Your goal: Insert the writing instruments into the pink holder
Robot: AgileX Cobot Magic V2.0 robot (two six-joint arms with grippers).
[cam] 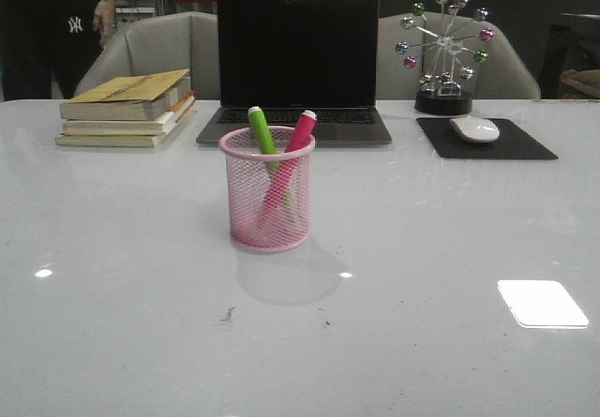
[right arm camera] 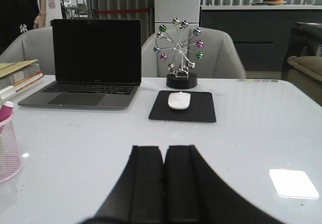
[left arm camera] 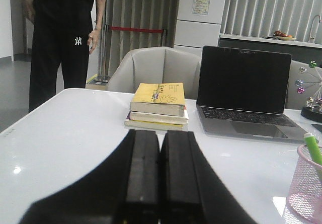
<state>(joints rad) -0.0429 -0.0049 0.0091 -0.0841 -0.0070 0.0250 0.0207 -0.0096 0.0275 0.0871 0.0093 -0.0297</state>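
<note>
Markers, green (cam: 262, 130) and pink (cam: 298, 136), stand crossed in the cup (cam: 268, 201) on the counter (cam: 141, 276); my left hand (left arm camera: 160, 176) and right hand (right arm camera: 164, 183) are both pressed together, empty.

Only the wrist views show any of the robot. Left tool (left arm camera: 160, 183): two matte black, flat rectangular fingers (left arm camera: 142, 173), broad black housing flaring out behind them. Right tool (right arm camera: 164, 189): same black blocky fingers (right arm camera: 147, 183), same flared dark body. Any cables, screws or markings can't be made out.
</note>
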